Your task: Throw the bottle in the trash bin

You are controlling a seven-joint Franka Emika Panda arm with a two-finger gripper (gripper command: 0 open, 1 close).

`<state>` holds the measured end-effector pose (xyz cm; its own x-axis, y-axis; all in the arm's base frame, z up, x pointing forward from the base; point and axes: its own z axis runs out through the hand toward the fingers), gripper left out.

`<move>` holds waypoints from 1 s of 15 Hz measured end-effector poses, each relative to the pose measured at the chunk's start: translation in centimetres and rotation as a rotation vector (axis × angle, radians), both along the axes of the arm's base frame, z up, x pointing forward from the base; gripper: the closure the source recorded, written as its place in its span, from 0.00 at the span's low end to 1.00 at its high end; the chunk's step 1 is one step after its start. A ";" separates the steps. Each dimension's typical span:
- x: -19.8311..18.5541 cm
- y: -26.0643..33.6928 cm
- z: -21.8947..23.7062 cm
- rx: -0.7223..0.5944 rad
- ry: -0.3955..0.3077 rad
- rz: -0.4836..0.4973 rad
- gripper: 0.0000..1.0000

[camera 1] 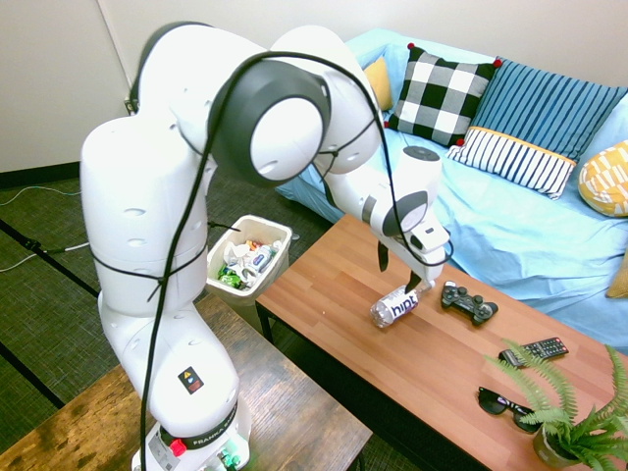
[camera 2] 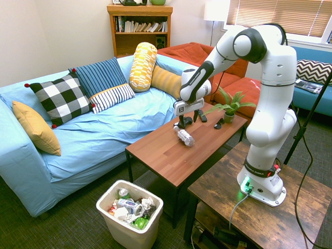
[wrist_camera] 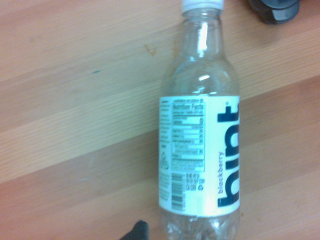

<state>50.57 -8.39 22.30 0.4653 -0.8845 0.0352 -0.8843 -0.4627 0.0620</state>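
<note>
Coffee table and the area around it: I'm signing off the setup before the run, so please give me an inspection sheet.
Surface: wood-grain coffee table, dry-looking.
Bottle: lying on its side, capped, labelled "hint", not gripped.
Trash bin: on the floor beside the table, open-topped, partly filled with rubbish.
Clutter: game controller, remote, sunglasses, potted fern.
Hand: open, over the bottle.
Cables: one runs along the arm.
Surroundings: blue-covered sofa alongside.
</note>
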 end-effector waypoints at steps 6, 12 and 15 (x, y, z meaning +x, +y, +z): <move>2.8 -0.7 -7.8 -0.021 0.087 -0.027 0.00; 4.3 -1.4 -11.4 -0.017 0.112 -0.038 1.00; 4.6 -1.5 -11.9 -0.003 0.113 -0.030 1.00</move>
<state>55.12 -9.89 10.38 0.4395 -0.8981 -0.0129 -0.8852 -0.4355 0.1635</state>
